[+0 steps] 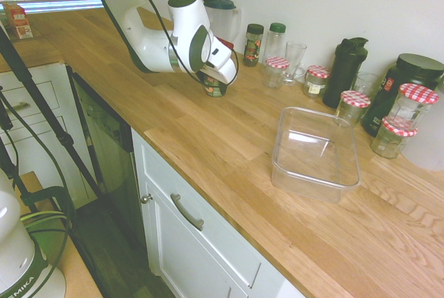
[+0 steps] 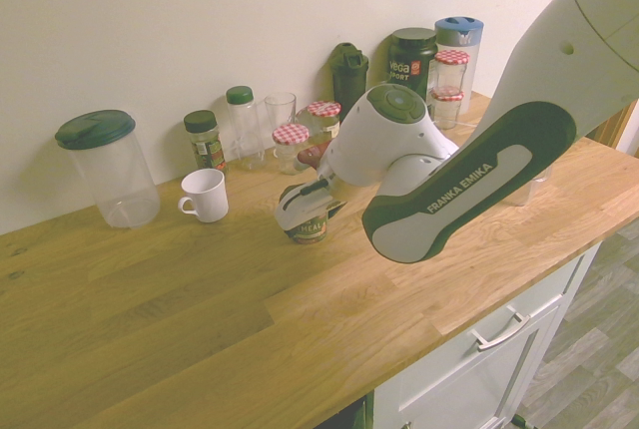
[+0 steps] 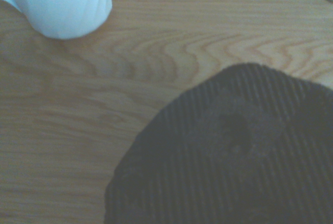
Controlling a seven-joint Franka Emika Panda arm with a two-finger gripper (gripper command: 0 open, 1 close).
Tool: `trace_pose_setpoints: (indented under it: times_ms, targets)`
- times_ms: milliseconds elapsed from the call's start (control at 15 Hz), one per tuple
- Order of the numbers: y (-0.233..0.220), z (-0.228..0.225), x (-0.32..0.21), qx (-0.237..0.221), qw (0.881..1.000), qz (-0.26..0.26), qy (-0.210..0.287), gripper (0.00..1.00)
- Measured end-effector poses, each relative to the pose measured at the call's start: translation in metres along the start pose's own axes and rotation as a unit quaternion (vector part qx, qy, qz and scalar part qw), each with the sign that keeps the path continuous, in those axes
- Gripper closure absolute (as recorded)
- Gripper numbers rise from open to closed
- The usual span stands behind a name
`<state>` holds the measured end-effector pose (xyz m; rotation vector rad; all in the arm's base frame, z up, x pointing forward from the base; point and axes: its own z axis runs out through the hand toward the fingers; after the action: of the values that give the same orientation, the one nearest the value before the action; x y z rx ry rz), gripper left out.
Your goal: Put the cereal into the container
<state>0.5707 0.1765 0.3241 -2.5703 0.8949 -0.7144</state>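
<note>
Cereal cup [image 1: 214,86] stands upright on the wooden worktop [image 1: 229,145], about midway between the front edge and the back wall, well apart from the clear rectangular container [image 1: 316,152] that sits empty nearer the front edge. The end effector [image 2: 309,212] is tilted down around the cup, its fingers spread wide low down on either side of the cup; whether they touch it cannot be told. In the wrist view the cup's dark ribbed lid [image 3: 229,151] fills the lower part, out of focus, with a white mug [image 3: 60,2] near it on the wood. That mug [image 2: 206,195] stands just beside the cup, towards the back wall. Along the wall are a spice jar [image 1: 253,44], a green-lidded clear jar [image 1: 276,40] and jars with red-checked lids [image 1: 316,80].
</note>
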Motion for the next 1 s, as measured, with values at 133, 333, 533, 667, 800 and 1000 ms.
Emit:
trace_pose_setpoints:
  times_ms: [133, 333, 533, 667, 800, 1000]
  targets:
    - [-0.001, -0.001, -0.001, 0.005, 1.000, 0.001, 0.001, 1.00]
    - [0.000, 0.003, -0.007, 0.003, 1.000, 0.000, -0.006, 1.00]
    - [0.004, 0.006, -0.010, 0.004, 1.000, 0.000, -0.008, 1.00]
    - [0.004, 0.006, -0.009, 0.005, 1.000, 0.006, -0.008, 1.00]
    - [0.004, 0.005, -0.008, 0.006, 1.000, 0.008, -0.008, 1.00]
    - [0.003, 0.003, -0.005, 0.008, 1.000, 0.013, -0.005, 1.00]
